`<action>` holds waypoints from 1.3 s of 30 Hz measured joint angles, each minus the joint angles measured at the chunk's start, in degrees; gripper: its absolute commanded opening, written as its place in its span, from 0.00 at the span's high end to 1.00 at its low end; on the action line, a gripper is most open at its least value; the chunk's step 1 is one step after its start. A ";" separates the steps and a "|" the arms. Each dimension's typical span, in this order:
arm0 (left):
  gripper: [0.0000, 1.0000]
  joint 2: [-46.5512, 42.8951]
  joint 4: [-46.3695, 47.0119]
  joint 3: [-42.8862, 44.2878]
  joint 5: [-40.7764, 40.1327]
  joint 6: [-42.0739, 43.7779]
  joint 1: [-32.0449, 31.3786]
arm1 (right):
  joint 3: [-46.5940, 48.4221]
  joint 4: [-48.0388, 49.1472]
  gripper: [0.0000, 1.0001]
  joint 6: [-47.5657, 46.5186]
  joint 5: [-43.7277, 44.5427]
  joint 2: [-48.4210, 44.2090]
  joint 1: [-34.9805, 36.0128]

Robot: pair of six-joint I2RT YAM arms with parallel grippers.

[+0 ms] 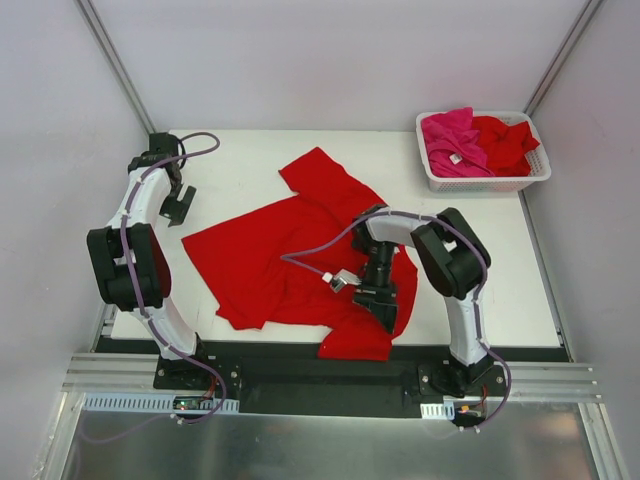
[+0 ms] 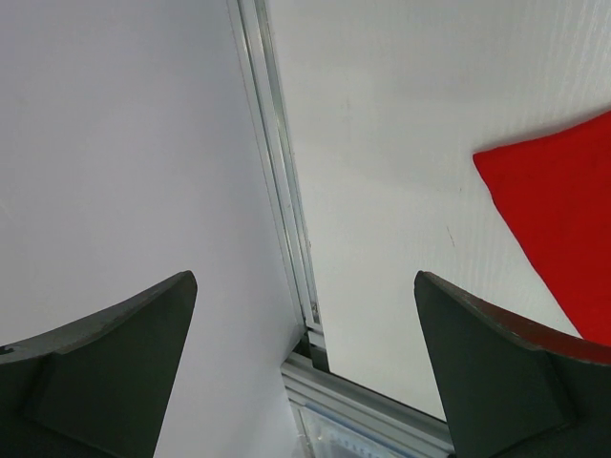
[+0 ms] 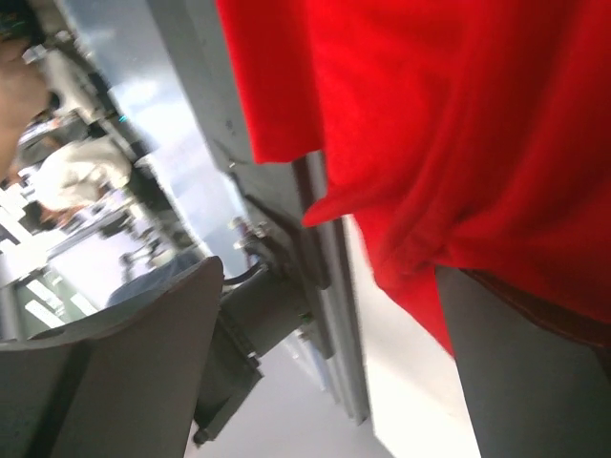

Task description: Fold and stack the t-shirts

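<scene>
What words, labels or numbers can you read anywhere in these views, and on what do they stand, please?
No text can be read in any view.
Too small to read: the white neck label on the magenta-pink t-shirt in the basket.
No print shows on the red t-shirt spread on the table.

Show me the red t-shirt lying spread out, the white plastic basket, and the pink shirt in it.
Spread bright red cloth t-shirt [image 1: 250, 265]: top view, its left half.
White slotted plastic basket [image 1: 487, 183]: top view, near wall.
Magenta-pink cloth t-shirt [image 1: 445, 135]: top view, bunched middle.
</scene>
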 measured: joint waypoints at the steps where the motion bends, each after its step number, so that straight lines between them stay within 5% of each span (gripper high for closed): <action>1: 0.01 -0.09 0.00 0.00 0.00 0.00 0.00 | 0.61 0.26 0.04 -0.24 -0.09 -0.17 0.09; 12: 0.01 -0.26 -1.01 0.00 0.39 -0.07 -1.18 | 29.86 9.46 0.04 4.87 2.23 -1.22 -6.23; 25: 0.02 12.22 -1.07 0.70 0.31 -0.31 -8.35 | 28.00 24.06 0.04 10.45 19.76 6.38 -11.21; 39: 0.03 21.49 -1.29 7.21 -1.95 2.27 -10.43 | 23.71 21.18 0.04 5.90 21.29 -0.33 -12.24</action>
